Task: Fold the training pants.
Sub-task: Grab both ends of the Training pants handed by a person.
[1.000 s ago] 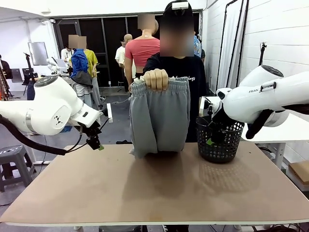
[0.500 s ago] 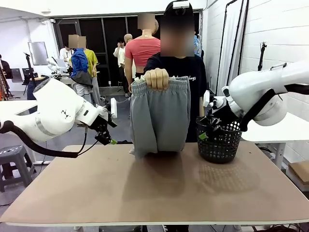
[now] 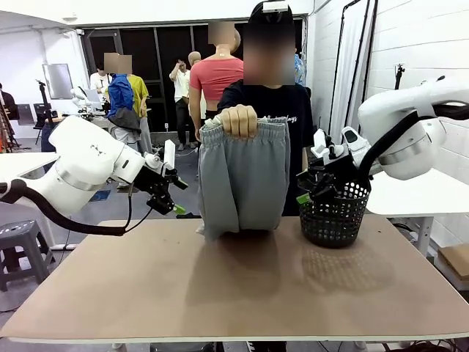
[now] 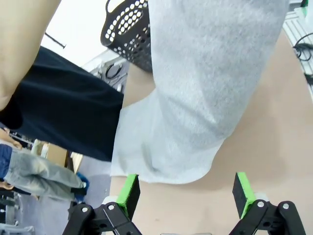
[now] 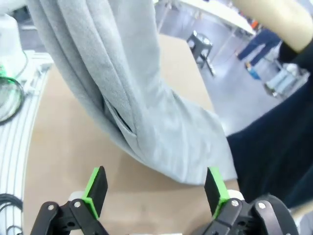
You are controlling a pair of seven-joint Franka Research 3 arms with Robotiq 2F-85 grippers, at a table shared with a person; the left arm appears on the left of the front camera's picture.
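Note:
A person's hand (image 3: 238, 119) at the far side holds the light grey training pants (image 3: 245, 180) up by the gathered waistband. They hang down with the lower end resting on the table's far edge. My left gripper (image 3: 176, 196) is open, just left of the hanging cloth and pointing at it. In the left wrist view the pants (image 4: 195, 98) lie ahead of the open gripper (image 4: 186, 193). My right gripper (image 3: 305, 189) is open just right of the pants, over the basket's left rim. The right wrist view shows the pants (image 5: 137, 107) beyond the open gripper (image 5: 155, 188).
A black mesh basket (image 3: 338, 220) stands on the brown table (image 3: 234, 286) at the far right, below my right gripper; it also appears as the basket (image 4: 127, 29) in the left wrist view. The person's dark-shirted body is right behind the pants.
Both arms have swung inward towards the hanging pants: the left gripper rose and moved right, the right gripper moved slightly left over the basket. The person holds the pants still.

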